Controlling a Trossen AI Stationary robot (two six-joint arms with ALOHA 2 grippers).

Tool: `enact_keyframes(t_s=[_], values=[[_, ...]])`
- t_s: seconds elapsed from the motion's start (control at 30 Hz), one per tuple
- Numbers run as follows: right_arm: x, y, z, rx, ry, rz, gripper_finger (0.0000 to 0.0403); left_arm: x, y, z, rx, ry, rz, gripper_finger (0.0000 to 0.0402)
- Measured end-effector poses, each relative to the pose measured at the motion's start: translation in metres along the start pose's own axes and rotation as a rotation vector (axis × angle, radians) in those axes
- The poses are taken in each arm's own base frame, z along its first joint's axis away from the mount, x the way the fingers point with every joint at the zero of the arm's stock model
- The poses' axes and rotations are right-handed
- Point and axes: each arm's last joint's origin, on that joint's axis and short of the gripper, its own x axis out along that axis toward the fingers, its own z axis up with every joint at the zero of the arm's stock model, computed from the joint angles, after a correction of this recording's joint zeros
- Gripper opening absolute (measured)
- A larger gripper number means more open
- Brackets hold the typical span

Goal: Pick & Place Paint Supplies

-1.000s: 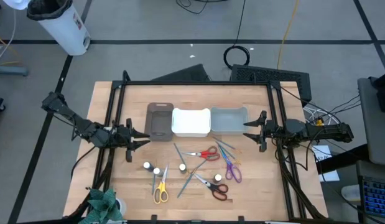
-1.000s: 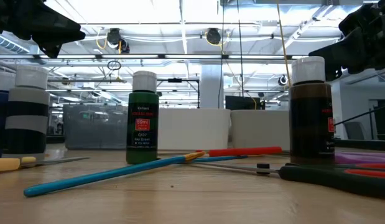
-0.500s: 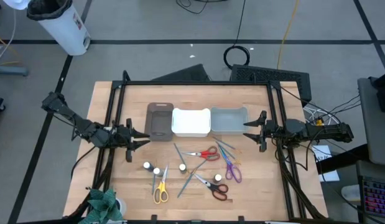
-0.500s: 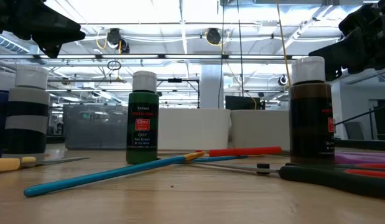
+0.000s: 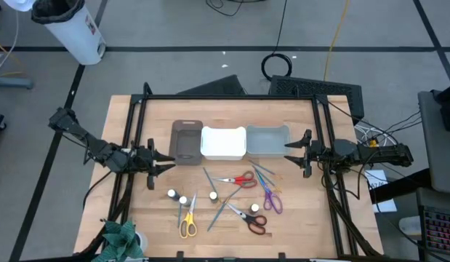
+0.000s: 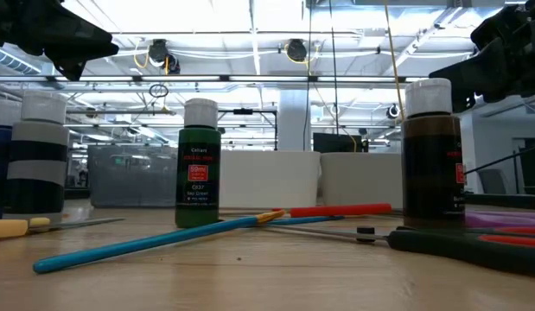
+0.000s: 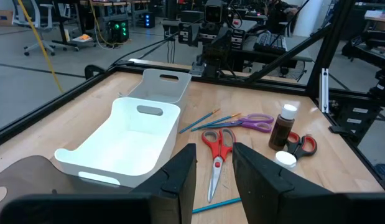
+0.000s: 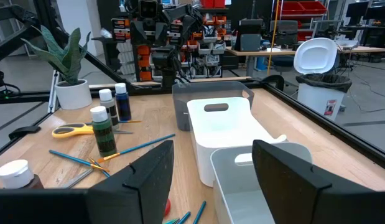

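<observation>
Three bins stand in a row at the middle of the table [image 5: 123,109]: a brown bin [image 5: 186,141], a white bin [image 5: 224,143] and a grey bin [image 5: 267,140]. All of the supplies lie loose on the wood just in front of them.

From above, four white-capped bottles show only as small pale dots, for example one bottle [image 5: 171,194] at the left end, so their colours cannot be told there. The low view gives a green bottle [image 6: 199,164] and a brown bottle [image 6: 429,154] upright, while a dark bottle [image 6: 36,154] at the picture's left is partly cut off by the frame.

Red scissors [image 5: 240,180] lie nearest the bins, purple scissors [image 5: 271,199] beside them toward the right arm, yellow scissors [image 5: 187,224] and black-handled scissors [image 5: 251,218] nearer the table's front edge. Thin teal brushes [image 5: 218,213] cross among them; how many there are is hard to count.

The left tool [image 5: 163,161] hangs just beside the brown bin with a narrow gap between its fingers [image 7: 178,176], holding nothing. The right tool [image 5: 292,152] hangs at the grey bin's outer end, fingers [image 8: 151,175] spread wide and empty. In the low view both arms appear only as dark shapes at the upper corners.
</observation>
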Motion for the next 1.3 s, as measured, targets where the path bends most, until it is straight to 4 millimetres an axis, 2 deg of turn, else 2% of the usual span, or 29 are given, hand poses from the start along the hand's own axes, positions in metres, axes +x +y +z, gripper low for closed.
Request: enact_keyframes(t_s=[0.47,0.7,0.77,0.97,1.13,1.23,1.3], values=[[0.000,0.000,0.003,0.009,-0.034,0.003,0.0210,0.000,0.000,0.000,0.000,0.000,0.000,0.0113],[0.002,0.000,0.002,0.271,-0.131,0.017,0.0210,0.000,0.000,0.000,0.000,0.000,0.000,0.0113],[0.002,0.000,0.007,0.310,-0.192,0.007,0.0210,0.000,0.000,0.000,0.000,0.000,0.000,0.0113],[0.003,-0.002,0.006,0.408,-0.206,-0.061,0.0211,0.000,0.000,0.000,0.000,0.000,0.000,0.0113],[0.008,0.006,0.005,0.437,-0.158,0.061,0.0228,0.000,0.000,0.000,0.001,0.001,0.000,0.0113],[0.014,0.013,0.001,0.439,-0.095,0.066,0.0253,0.000,0.000,0.000,0.000,0.001,0.000,0.0113],[0.020,0.019,-0.010,0.401,0.020,0.028,0.0268,0.000,0.000,0.000,0.000,0.000,0.000,0.0113]])
